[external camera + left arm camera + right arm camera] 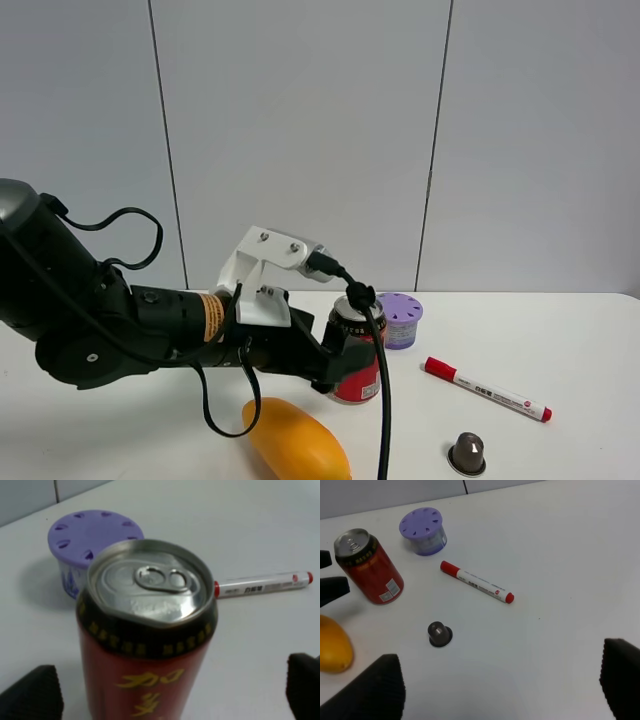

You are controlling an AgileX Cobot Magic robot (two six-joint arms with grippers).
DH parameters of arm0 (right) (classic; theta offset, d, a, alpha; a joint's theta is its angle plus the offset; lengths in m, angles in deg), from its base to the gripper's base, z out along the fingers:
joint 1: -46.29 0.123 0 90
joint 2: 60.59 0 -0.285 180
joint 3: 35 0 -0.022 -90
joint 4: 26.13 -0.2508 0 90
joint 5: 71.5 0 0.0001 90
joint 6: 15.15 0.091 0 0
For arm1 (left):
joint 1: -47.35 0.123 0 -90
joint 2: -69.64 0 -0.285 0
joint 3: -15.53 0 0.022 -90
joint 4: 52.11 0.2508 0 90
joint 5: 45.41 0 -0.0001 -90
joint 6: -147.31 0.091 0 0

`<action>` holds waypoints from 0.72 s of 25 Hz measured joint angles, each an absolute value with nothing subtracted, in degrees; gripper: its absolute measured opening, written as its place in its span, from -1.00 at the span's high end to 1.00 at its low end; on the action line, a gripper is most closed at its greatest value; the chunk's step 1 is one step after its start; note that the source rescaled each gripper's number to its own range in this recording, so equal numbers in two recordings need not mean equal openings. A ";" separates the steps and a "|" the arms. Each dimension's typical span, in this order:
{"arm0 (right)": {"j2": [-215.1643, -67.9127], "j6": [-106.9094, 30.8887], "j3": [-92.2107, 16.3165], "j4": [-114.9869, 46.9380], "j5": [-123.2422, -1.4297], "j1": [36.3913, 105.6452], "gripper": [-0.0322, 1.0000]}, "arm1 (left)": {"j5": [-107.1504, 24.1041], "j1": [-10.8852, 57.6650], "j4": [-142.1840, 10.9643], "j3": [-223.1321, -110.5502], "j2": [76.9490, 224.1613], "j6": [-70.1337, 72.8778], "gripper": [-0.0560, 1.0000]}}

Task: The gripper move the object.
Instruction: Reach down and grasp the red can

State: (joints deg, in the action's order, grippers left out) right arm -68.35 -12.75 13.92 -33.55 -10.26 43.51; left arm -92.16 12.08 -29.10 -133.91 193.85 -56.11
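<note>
Your left gripper (pixel 170 687) has its jaws spread wide, gripping nothing, either side of the red can (pixel 147 645) upright on the counter (pixel 260 645); centre it between them, then squeeze gently.

This looks like a robotics lab test bench. A bare white table (pixel 560 330) stands against a plain, pale panelled wall (pixel 300 130). A dark robot arm (pixel 120 320) with a loose black cable (pixel 383 400) reaches over unrelated props: a drink can (pixel 362 385), a mango (pixel 297 440), a marker (pixel 487 389) and a purple container (pixel 401 318).
</note>
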 joint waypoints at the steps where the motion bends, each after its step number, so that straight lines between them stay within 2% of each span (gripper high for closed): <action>1: -68.35 -12.75 13.92 -33.55 -10.26 43.51 -1.00 | -92.07 12.08 -29.10 -134.11 194.31 -55.95 -0.88; 6: -68.35 -12.75 13.92 -33.55 -10.26 43.51 -1.00 | -91.30 12.08 -29.15 -135.78 197.19 -55.29 -0.98; 18: -68.35 -12.75 13.92 -33.55 -10.26 43.51 -1.00 | -92.16 12.08 -30.07 -140.31 200.03 -56.45 -0.97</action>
